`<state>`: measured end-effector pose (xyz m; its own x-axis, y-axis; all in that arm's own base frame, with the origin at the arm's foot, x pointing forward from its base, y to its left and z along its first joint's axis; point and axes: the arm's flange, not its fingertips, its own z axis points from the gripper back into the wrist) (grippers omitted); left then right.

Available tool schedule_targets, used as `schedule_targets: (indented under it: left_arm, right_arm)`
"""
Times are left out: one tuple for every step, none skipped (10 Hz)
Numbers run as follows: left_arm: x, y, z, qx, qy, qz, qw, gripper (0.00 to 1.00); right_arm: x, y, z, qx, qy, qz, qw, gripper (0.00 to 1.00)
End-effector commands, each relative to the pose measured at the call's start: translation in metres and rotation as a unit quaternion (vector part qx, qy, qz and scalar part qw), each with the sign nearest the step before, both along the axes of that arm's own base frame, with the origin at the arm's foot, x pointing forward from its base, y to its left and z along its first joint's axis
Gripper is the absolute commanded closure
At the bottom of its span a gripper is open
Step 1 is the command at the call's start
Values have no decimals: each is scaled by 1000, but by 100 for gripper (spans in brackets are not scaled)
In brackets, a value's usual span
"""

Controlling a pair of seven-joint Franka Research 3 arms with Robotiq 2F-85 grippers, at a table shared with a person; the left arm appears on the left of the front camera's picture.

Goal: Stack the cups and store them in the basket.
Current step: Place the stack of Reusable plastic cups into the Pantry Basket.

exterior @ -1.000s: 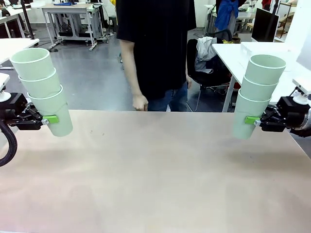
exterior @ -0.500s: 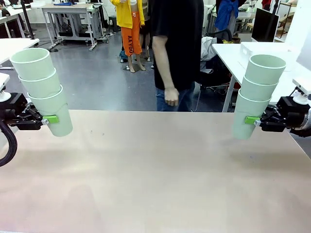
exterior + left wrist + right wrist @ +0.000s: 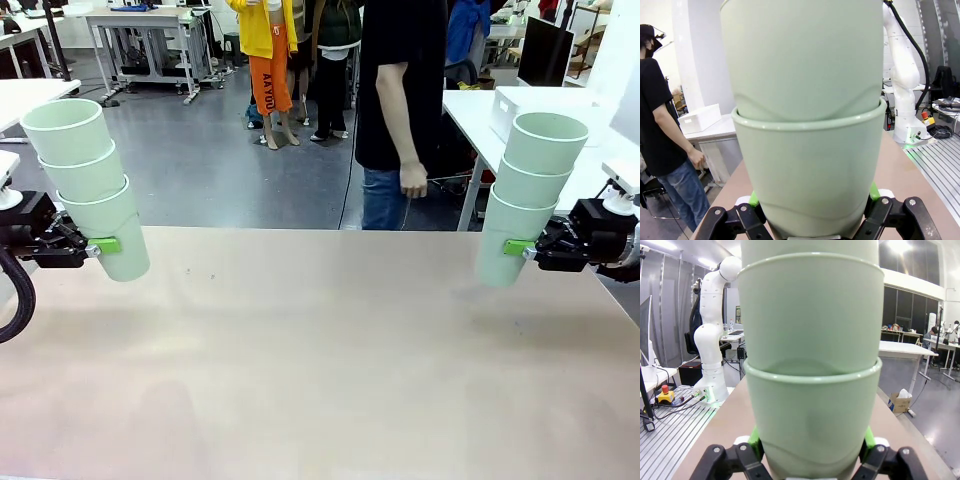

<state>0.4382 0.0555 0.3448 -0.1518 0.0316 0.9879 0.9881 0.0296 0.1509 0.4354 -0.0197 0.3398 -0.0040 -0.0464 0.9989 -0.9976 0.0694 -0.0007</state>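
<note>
My left hand (image 3: 103, 246) grips the bottom cup of the left stack of cups (image 3: 88, 185) above the left edge of the counter (image 3: 320, 350), my right hand (image 3: 520, 247) grips the right stack of cups (image 3: 528, 200) above its right edge, well apart, and a person (image 3: 400, 90) stands behind the far side, right of centre.

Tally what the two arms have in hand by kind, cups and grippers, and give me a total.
Mint-green cups: 6, a left stack of 3 in the left gripper and a right stack of 3 in the right gripper
Grippers: 2
Total: 8
</note>
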Motion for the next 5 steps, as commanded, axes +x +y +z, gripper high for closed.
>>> schedule_targets:
  left_arm:
    - [-2,-3,4,-2,-4,-1,1000,15]
    - [-2,-3,4,-2,-4,-1,1000,15]
    - [-2,-3,4,-2,-4,-1,1000,15]
    - [-2,-3,4,-2,-4,-1,1000,15]
    - [-2,-3,4,-2,-4,-1,1000,15]
  right_arm:
    - [-1,1,3,0,-6,0,1000,13]
    - [-1,1,3,0,-6,0,1000,13]
    - [-1,1,3,0,-6,0,1000,13]
    - [-1,1,3,0,-6,0,1000,13]
    - [-1,1,3,0,-6,0,1000,13]
